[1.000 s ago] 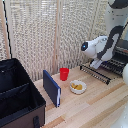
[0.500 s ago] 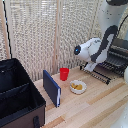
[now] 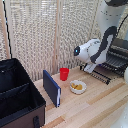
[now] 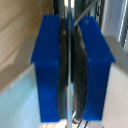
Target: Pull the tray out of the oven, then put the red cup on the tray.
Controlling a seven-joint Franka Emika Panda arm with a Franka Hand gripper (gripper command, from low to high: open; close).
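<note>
The pale bowl (image 3: pixel 77 87) on the wooden table (image 3: pixel 100 107) holds yellow food; the big black case (image 3: pixel 17 97) lies open, its inside dark. The red cup (image 3: pixel 64 73) stands well apart from the gripper (image 3: pixel 91 67), beyond the bowl, beside an upright blue panel (image 3: pixel 51 88). The gripper hangs low at the oven (image 3: pixel 116 54), at the front edge of the ridged tray (image 3: pixel 100 74). Only the wrist view shows the blue fingers (image 4: pixel 50 65): pressed nearly together, seemingly on a thin metal edge, perhaps the tray's, though blur prevents certainty.
</note>
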